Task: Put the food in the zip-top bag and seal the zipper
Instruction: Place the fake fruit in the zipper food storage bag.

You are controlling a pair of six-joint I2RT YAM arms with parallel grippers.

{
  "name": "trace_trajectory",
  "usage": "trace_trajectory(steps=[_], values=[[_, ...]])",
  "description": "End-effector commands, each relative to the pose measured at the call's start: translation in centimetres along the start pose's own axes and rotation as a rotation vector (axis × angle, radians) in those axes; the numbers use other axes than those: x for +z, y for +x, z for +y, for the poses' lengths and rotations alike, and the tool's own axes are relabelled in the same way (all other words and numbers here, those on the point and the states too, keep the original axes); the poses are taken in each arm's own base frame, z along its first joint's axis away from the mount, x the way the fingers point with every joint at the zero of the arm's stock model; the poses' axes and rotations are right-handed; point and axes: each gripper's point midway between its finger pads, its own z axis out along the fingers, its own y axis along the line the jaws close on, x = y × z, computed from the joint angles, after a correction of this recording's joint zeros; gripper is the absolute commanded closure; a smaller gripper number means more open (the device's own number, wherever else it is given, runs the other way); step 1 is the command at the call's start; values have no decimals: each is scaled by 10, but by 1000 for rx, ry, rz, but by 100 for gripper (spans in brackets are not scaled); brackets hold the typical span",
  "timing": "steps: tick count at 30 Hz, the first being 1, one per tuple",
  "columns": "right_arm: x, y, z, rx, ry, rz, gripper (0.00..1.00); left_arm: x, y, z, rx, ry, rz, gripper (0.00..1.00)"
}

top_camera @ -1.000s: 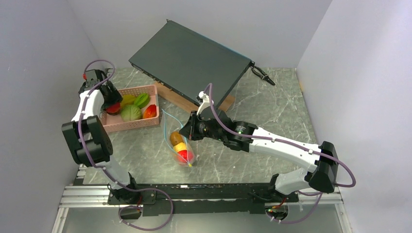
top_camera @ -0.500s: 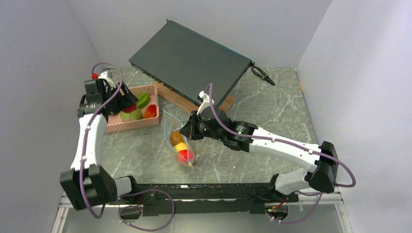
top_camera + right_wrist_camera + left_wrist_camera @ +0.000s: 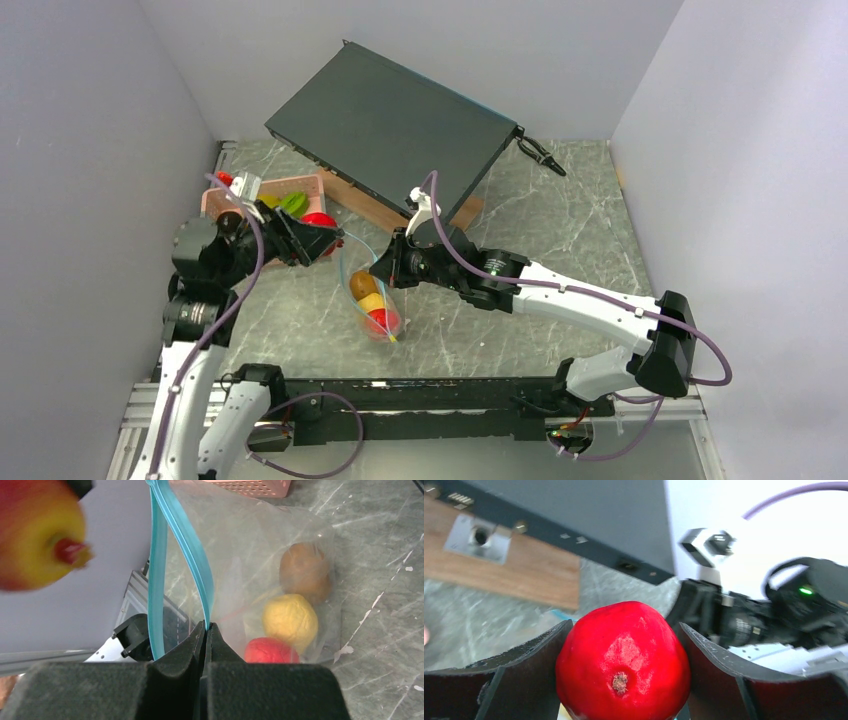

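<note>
Risk: bag (image 3: 260, 540) mouth is narrow & floppy. Red fruit (image 3: 622, 660), clamped in L gripper (image 3: 624, 625) just beside it, may hit the zipper (image 3: 158, 580), drop onto the surface (image 3: 560, 200), or tug the strip from R gripper (image 3: 206, 630), pinched shut on it. Bag lies mid-surface, clear, crinkly, w/ brown, yellow, red food (image 3: 290, 617) inside. Pink basket (image 3: 305, 182) beyond.
</note>
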Motion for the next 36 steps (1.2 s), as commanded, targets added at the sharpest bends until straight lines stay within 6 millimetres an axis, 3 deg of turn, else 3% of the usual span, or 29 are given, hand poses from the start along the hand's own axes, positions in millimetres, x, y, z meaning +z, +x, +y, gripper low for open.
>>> trace_trajectory(steps=[1,7,13,17,23,33,35,36], values=[[-4,-24,22,5,-62,-68,100,-12,-16,-61,62,237,-95,87],[-8,-28,26,19,-83,-76,100,-9,7,-83,82,367,-48,88],[-12,-30,28,36,-100,-80,100,8,27,-85,93,396,-21,86],[-16,-33,28,46,-103,-95,100,20,48,-54,120,240,40,87],[-21,-33,26,56,-113,-96,100,18,68,-32,128,162,79,83],[-22,-33,30,64,-159,-91,100,13,81,-16,136,92,108,61],[-21,-31,31,69,-167,-84,100,14,80,-18,134,104,110,54],[-20,-31,31,73,-169,-80,100,14,80,-17,134,95,109,46]])
